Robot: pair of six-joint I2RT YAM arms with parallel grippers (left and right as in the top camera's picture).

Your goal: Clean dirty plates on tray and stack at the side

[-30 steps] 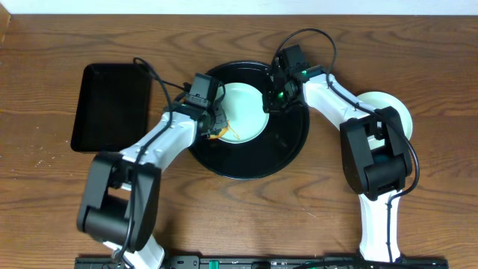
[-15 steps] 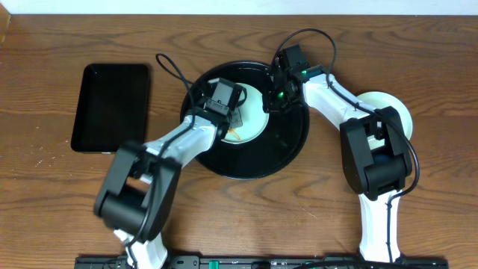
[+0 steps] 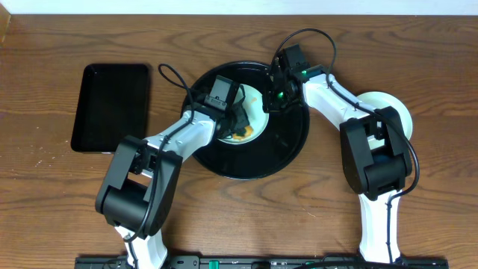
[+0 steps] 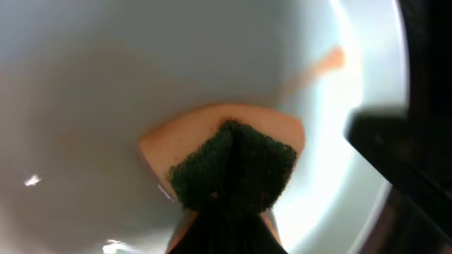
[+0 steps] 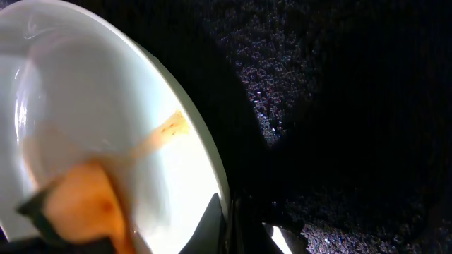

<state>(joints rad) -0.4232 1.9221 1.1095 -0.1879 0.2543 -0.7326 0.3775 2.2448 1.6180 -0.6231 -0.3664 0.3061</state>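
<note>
A pale blue-green plate (image 3: 252,96) lies in the round black tray (image 3: 287,146). My left gripper (image 3: 237,128) is shut on an orange sponge with a green scouring face (image 4: 233,166) and presses it onto the plate (image 4: 141,63). A faint orange sauce streak (image 4: 321,65) runs toward the rim. My right gripper (image 3: 267,104) is shut on the plate's right rim (image 5: 205,152), which sits between its fingers (image 5: 229,226). The streak (image 5: 164,132) and the sponge (image 5: 85,204) also show in the right wrist view. Another pale plate (image 3: 397,104) lies on the table at the right, partly under the right arm.
A smaller black rectangular tray (image 3: 112,104) lies on the wooden table to the left of the round tray. Cables loop above both arms near the tray's far edge.
My left gripper has moved right and slightly nearer across the plate with the sponge. The right gripper has stayed on the rim.
</note>
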